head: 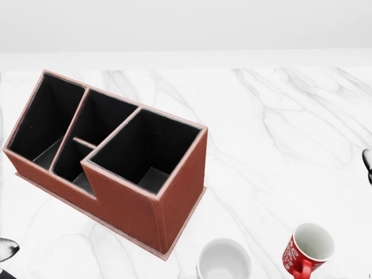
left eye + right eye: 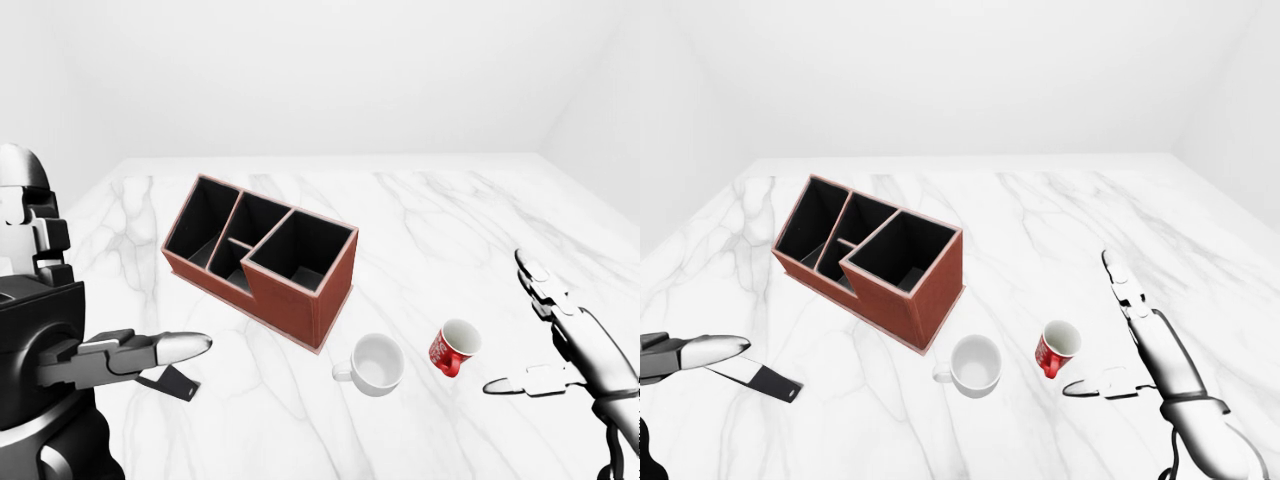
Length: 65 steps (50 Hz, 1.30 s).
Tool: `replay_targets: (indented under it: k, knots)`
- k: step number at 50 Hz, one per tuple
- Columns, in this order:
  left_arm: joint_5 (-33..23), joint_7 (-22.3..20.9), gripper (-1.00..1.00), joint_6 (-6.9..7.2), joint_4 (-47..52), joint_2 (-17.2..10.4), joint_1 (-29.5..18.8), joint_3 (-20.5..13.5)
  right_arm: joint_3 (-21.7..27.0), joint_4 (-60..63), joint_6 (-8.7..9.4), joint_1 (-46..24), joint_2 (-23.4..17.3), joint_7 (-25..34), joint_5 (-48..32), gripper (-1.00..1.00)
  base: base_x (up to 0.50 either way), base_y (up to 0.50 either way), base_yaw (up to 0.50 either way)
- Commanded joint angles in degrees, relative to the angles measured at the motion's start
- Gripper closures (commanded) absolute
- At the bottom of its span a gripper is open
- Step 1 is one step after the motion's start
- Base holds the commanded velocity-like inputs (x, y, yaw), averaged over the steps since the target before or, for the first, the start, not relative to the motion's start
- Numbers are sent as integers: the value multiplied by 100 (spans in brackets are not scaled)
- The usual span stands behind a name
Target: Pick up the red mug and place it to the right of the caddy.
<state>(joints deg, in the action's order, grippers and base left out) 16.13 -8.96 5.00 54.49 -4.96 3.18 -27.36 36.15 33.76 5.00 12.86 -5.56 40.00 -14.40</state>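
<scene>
1. White walls and a white-veined marble table (image 2: 420,210) make up the whole scene; nothing else furnishes the room.
2. On the table, the caddy (image 2: 262,258) sits left of centre, turned at an angle, its dark compartments all empty as far as can be seen.
3. The red mug (image 2: 455,347) stands near the table's near edge, well right of the caddy, upright, its mouth facing up. A white mug (image 2: 374,364) stands upright between it and the caddy, just beside the caddy's near corner.
4. The right hand (image 2: 1120,340) is spread wide just right of the red mug and holds nothing; the thumb reaches along the table towards the mug, the fingers (image 2: 1121,280) stand up beyond it. I judge this a pre-grasp pose, ready to close from the side.
5. The left hand (image 2: 135,352) hovers at the near left, fingers extended and empty, apparently kept clear of the work. A small dark flat object (image 2: 758,378) lies beneath it.
6. The red mug carries white lettering, too small to read.
</scene>
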Motion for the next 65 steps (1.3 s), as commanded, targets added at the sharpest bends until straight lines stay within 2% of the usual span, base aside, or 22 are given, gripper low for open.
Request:
replay_targets:
  k: [1, 13, 27, 39, 54, 65]
  knots:
    - [-17, -13, -100, 0, -24, 9, 7, 6, 46, -286, 0, 123, 104, 0, -186, -96, 0, 0, 0]
    - [-31, -21, -100, 0, -35, 16, 24, -4, 32, -804, 0, -245, -373, 0, -225, -97, 0, 0, 0]
    - [-93, -47, -100, 0, -90, 38, 45, 48, 83, -1262, 0, -230, -596, 0, -654, -96, 0, 0, 0]
    - [-123, -59, -100, 0, -156, 38, 40, 60, -267, -1753, 0, -292, -757, 0, -1315, -96, 0, 0, 0]
    - [-161, -71, -100, 0, -259, 43, 33, 101, -661, -2276, 0, -853, -1309, 0, -1828, -97, 0, 0, 0]
    - [-137, -62, -100, 0, -243, 23, 27, 68, -869, -2549, 0, -894, -1355, 0, -2085, -97, 0, 0, 0]
